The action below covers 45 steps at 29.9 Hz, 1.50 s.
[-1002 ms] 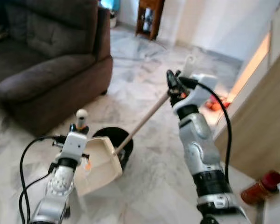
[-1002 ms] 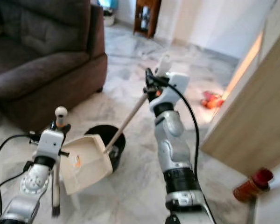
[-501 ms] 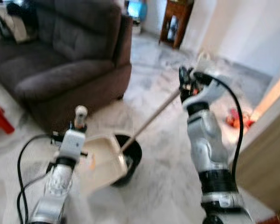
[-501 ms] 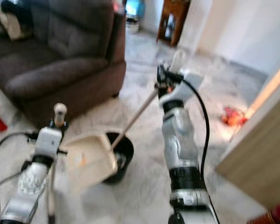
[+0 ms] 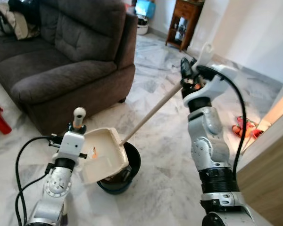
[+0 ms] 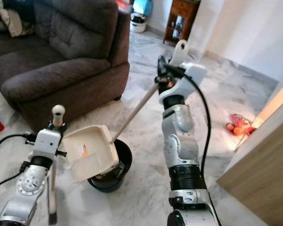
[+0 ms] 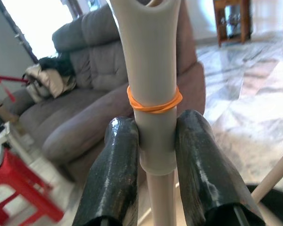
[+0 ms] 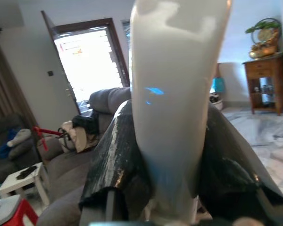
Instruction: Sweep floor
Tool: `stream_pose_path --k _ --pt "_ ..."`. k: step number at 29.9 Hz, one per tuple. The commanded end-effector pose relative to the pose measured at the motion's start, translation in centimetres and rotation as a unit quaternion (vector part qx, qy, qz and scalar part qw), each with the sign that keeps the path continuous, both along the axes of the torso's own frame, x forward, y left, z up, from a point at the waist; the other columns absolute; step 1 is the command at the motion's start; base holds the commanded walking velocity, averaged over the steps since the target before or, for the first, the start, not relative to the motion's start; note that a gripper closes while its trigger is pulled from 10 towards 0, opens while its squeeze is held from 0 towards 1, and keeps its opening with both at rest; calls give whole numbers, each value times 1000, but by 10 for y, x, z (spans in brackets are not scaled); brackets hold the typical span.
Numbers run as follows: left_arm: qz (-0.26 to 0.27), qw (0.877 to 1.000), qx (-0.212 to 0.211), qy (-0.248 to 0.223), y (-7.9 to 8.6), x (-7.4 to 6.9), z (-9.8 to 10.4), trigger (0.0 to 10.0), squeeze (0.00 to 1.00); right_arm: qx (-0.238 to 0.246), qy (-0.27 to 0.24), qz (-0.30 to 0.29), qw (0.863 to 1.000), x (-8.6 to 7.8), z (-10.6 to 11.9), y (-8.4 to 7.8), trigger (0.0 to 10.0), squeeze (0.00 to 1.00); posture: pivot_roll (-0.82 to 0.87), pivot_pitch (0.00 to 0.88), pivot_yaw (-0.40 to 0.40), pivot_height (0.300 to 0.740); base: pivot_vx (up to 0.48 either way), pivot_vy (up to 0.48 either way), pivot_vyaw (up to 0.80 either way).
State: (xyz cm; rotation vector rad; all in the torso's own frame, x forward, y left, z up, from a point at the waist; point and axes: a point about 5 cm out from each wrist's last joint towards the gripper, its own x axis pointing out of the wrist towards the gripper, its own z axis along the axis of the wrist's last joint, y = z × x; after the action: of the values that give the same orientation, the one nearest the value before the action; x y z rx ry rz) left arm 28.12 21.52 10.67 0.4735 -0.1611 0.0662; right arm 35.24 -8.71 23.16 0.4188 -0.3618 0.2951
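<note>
Since the picture a second ago the camera has swung, showing more of the sofa; against the dark round plastic bin (image 5: 117,173) the cream plastic dustpan (image 5: 103,155) has tipped further, its mouth now hanging over the bin's rim instead of standing beside it.

Left gripper (image 7: 152,165): clenched on the pale grey plastic broom handle (image 7: 151,80), both black fingers (image 7: 114,169) pressed to the smooth tube just below an orange rubber band (image 7: 154,104). The handle rises near-upright to a rounded knob at near left.

Right gripper (image 6: 166,77): grasping the top of the long pale wooden dustpan pole (image 5: 151,113) by its white plastic end cap (image 8: 177,94), held high at centre right.

Key relation: the pole's long axis slants from the right gripper down and leftward toward the robot, its lower end meeting the dustpan's lip directly above the bin. The broom head is below the left gripper, left of the pan. The left arm is the nearer one to the bin.

Judgement: emptying is under way; the next move likely turns on keeping the pan's mouth over the bin opening.

Surroundings: glossy grey-veined marble floor (image 5: 155,160); dark brown soft fabric sofa (image 5: 61,61) at far left.
</note>
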Motion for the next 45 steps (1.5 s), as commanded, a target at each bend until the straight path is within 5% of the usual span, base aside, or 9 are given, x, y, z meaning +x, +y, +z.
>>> stream_pose_path --k 1,32,45 --pt "-22 999 2 -24 -11 3 10 10000 0 24 -29 -19 999 -1 15 -14 10000 0 235 0 -94 740 292 0 0" --pt "-24 999 -6 -27 -11 3 10 10000 0 23 -23 -13 999 -2 12 -9 10000 0 236 0 -96 740 252 0 0" --pt "-26 999 -6 -29 -12 3 11 10000 0 -17 -104 -48 993 -15 26 0 10000 0 235 0 -92 740 0 0 0"
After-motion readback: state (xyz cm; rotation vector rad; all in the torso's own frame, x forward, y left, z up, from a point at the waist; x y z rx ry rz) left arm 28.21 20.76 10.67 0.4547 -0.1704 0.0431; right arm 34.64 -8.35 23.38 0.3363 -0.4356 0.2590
